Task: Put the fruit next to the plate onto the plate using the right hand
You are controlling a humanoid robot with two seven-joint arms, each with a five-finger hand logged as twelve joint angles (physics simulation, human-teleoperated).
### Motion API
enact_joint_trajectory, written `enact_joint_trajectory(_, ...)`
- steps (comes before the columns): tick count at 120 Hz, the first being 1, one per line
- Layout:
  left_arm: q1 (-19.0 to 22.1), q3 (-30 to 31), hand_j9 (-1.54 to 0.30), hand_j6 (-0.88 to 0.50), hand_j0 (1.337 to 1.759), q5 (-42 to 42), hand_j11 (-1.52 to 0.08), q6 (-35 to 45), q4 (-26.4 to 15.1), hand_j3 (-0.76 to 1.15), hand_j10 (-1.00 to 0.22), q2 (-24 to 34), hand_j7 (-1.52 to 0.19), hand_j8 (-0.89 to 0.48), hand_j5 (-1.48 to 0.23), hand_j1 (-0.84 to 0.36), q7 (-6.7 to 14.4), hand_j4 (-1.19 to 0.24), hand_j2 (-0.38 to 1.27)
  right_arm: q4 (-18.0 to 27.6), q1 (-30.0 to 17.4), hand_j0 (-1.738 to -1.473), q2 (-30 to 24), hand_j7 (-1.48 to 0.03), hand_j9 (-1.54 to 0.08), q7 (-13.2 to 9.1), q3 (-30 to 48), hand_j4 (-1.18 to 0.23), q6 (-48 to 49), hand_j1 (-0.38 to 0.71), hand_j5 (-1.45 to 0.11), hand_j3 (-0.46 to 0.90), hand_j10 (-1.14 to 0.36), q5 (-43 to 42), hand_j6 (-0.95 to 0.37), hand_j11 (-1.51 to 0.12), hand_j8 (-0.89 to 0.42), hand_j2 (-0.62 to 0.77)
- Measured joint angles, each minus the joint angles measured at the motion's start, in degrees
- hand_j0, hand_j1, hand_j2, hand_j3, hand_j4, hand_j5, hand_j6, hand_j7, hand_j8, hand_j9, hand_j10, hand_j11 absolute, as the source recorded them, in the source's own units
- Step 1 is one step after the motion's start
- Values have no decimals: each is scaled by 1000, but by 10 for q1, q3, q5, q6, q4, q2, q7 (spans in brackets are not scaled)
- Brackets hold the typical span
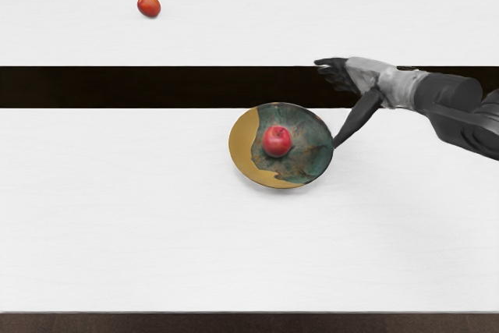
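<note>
The fingers [331,69] of the right hand [357,76] are loosely spread and hold nothing, above the gap behind the plate [245,146], the arm stretching off to the right edge. The red apple [277,140] sits in the plate's middle, so the job looks done (a second fruit [148,5] lies well apart, far left).

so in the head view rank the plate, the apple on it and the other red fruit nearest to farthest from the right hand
From the right hand:
1. plate, just below and left of it
2. red apple, in the middle of the plate
3. small red fruit, far off at upper left
</note>
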Motion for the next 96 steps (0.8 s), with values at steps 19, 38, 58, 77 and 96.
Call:
enact_joint_trajectory(19, 0, -1, 0, 0, 1658, 0, 0, 0, -1, 0, 0, 0, 0, 0, 0, 349, 0, 0, 0, -44, -85, -1658, -34, -55, -56, 29, 137, -42, 176, -306, -57, 0, -39, 177, -37, -56, -34, 2)
enact_joint_trajectory(38, 0, 0, 0, 0, 1658, 0, 0, 0, -1, 0, 0, 0, 0, 0, 0, 349, 0, 0, 0, -133, -165, -1658, -44, -41, -41, 35, 243, -31, 215, -315, -42, 0, -30, 281, -29, -41, -27, -1)
enact_joint_trajectory(58, 2, 1, 0, 0, 1658, 0, 0, 0, 0, 0, 0, 0, 0, 0, 0, 349, 0, 0, 0, -221, -231, -1658, -56, -34, -34, 37, 337, -25, 224, -320, -34, 0, -25, 354, -24, -34, -23, -2)
enact_joint_trajectory(77, 14, 0, 0, 0, 1658, 0, 0, 0, 0, 0, 0, 0, 0, 0, 0, 349, 1, 0, 0, -243, -245, -1658, -57, -31, -31, 37, 354, -23, 226, -322, -31, 0, -22, 372, -21, -31, -21, -2)
enact_joint_trajectory(96, 14, 0, 0, 0, 1658, 0, 0, 0, 0, 0, 0, 0, 0, 0, 0, 349, 1, 0, 0, -247, -247, -1658, -54, -30, -30, 37, 356, -21, 226, -322, -30, 0, -21, 376, -20, -30, -21, -3)
